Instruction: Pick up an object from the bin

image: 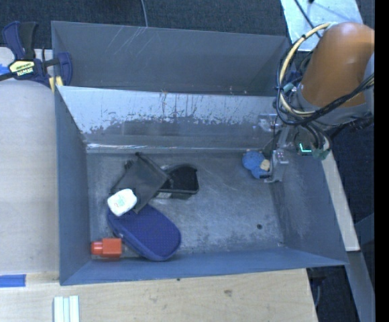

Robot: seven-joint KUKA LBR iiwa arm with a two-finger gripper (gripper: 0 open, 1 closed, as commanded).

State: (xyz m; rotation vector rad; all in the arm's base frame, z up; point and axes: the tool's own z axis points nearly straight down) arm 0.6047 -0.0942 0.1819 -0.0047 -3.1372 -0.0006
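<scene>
Looking into the bin (181, 59), you find the gripper (272, 169) low at the far right of the floor, close to the right wall. A small blue lump (253, 162) lies just to its left and seems to touch it. You cannot tell whether the hand is wide, narrow or closed on the lump, because wrist and cables cover that spot. The lump looks light, rounded and uneven, perhaps soft, so it may roll or squirm. Take it across its middle and mind the wall beside it. Well apart, at the near left, lie a black pouch (139, 177), a white piece (122, 201), a dark blue oval case (151, 235) and an orange block (107, 248).
</scene>
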